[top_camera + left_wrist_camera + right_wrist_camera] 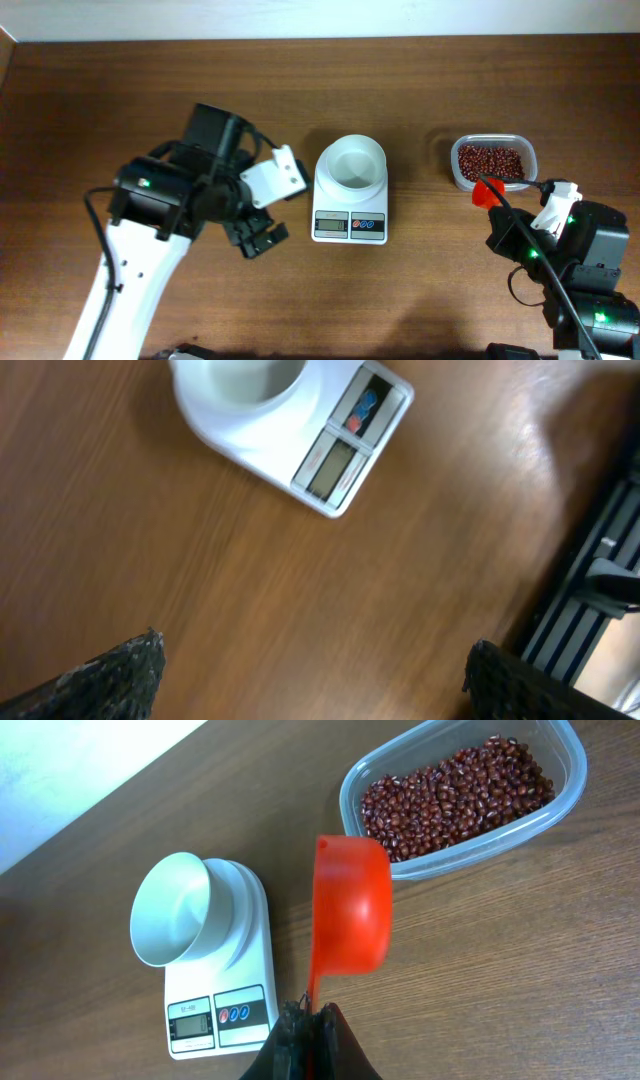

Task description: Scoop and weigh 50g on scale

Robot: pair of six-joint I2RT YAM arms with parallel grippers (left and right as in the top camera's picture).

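Two tools: left tool (pixel 315 675) spread wide, hovering over bare counter (pixel 250 560) just left of the scale (pixel 349 205). Right tool (pixel 308 1028) pressed together, pinching handle of red scoop (pixel 352 905); scoop cup sits at near rim of clear container (pixel 570 780) w/ beans (pixel 450 795) inside, can't tell if touching. Scale mid-counter, white bowl (pixel 351 165) on top, display facing robot.

A dark brown wood-grain tabletop (pixel 300 310) fills nearly the whole scene, with soft glare on it in places. A pale strip (pixel 300 18) runs beyond its far edge. Past the near edge sits a dark ribbed metal rail (pixel 590 600).
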